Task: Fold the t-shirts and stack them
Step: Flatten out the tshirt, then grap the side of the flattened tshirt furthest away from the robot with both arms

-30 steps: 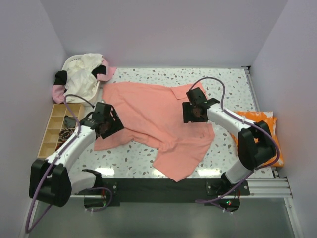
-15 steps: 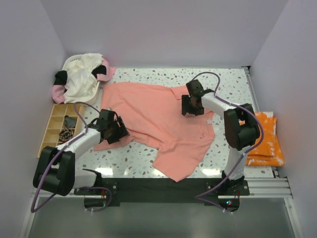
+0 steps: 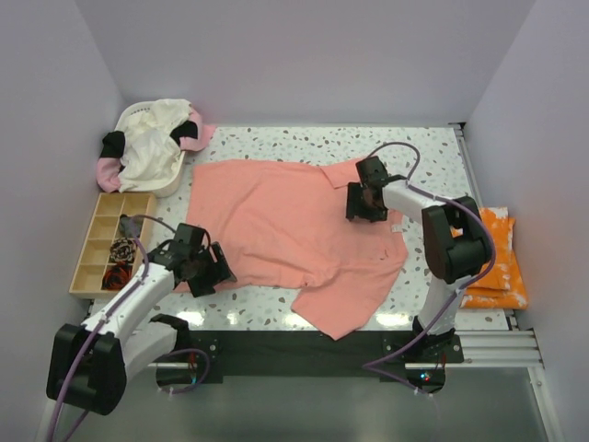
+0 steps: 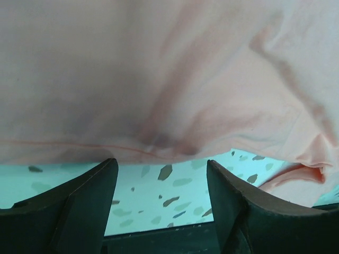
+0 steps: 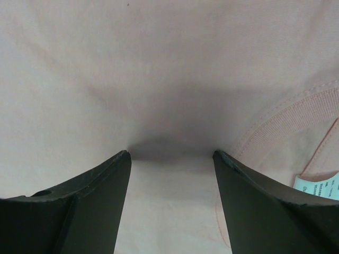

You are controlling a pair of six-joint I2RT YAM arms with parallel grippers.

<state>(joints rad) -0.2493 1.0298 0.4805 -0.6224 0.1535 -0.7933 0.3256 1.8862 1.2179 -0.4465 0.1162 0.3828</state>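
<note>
Since the salmon-pink t-shirt [image 3: 276, 221] lies spread flat mid-worktop [image 3: 433, 157], long axis roughly left-right (collar end to the right, hem end to the left, as best I can read it), each arm sits at its own end. Left tool [image 3: 201, 265] is at the near-left edge of the cloth. Right tool [image 3: 366, 203] is over the collar area at the far right. Nearest arm per end is obvious, no crossing needed.

Left tool [image 4: 160, 164]: jaws apart, nothing pinched. The hem runs just ahead of the fingertips and bare worktop [image 4: 159, 198] shows between them. Judgement: the cloth lies forward of this tool, so the next move is to slide in under the hem before pinching.

Right tool [image 5: 172, 153]: jaws wide, not gripping, cloth right beneath.

View differences: the right wrist view best shows the ribbed collar [image 5: 286, 119] and white neck label [image 5: 318, 189], just right of the right finger. Only the top view shows the whole layout: folded orange t-shirt [image 3: 492, 253] off the right edge, a basket [image 3: 171, 187] of cream and pink shirts [image 3: 156, 138] far left, and a wooden divider tray [image 3: 109, 217] beside the left arm.
</note>
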